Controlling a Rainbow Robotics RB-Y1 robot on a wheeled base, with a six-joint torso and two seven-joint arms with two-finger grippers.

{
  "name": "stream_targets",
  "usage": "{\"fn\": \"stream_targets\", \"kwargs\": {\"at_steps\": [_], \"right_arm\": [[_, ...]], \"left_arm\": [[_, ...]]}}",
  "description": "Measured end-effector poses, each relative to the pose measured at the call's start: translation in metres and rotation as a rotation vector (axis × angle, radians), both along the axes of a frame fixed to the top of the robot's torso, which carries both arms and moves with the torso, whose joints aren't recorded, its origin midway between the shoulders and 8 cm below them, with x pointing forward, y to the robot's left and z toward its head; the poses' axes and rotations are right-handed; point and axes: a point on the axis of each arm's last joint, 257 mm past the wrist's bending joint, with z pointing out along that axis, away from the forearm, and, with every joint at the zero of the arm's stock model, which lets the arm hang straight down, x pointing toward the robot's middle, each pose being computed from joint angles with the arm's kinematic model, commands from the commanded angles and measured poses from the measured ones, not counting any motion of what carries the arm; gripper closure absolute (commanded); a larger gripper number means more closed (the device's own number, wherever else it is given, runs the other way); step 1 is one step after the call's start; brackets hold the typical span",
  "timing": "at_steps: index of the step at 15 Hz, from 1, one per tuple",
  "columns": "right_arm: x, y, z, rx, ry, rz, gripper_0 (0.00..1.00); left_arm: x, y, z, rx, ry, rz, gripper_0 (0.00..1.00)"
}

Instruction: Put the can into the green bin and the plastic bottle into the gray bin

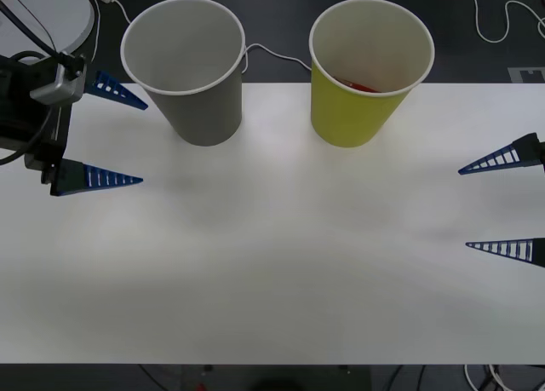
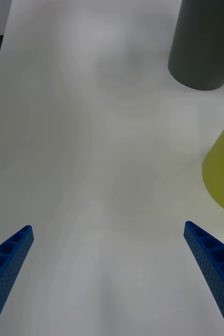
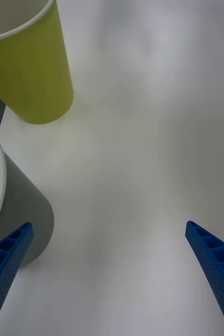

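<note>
Trouble from here would most likely come from the arms, not the load. The left gripper (image 1: 143,144) sits just beside the gray bin (image 1: 192,76), on the side away from the green bin (image 1: 362,84), with its blue fingers spread wide and nothing between them. A careless sweep toward the middle of the table (image 1: 272,263) could clip that light, tall bin and tip or shove it. The right gripper (image 1: 462,208) hangs well apart from the gray bin, out past the green bin and nearer the robot, also spread wide and empty, so it is less of a threat unless it swings inward low.

The can (image 1: 358,86) lies inside the green bin, a sliver of red showing against the white inner wall, so that half of the job looks done. A knock to the green bin could spill it back out. No plastic bottle shows on the table; whether one rests inside the gray bin I cannot tell, since its floor is hidden from above.

Count: two bins, one gray and one green, standing upright close together; one can; two grippers; one table.
</note>
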Motion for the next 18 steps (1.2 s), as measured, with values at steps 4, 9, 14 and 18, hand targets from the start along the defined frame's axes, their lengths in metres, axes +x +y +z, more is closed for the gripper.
{"fn": "stream_targets", "kwargs": {"at_steps": [4, 9, 14, 18], "right_arm": [[0.0, 0.0, 0.0, 0.0, 0.0, 0.0, 0.0], [0.0, 0.0, 0.0, 0.0, 0.0, 0.0, 0.0], [0.0, 0.0, 0.0, 0.0, 0.0, 0.0, 0.0], [0.0, 0.0, 0.0, 0.0, 0.0, 0.0, 0.0]], "left_arm": [[-0.016, 0.028, -0.024, 0.007, -0.039, -0.038, 0.0], [-0.038, 0.052, -0.057, 0.052, -0.049, -0.09, 0.0], [-0.039, 0.064, -0.068, 0.048, -0.023, -0.07, 0.0], [-0.041, 0.065, -0.072, 0.051, -0.008, -0.069, 0.0]]}}
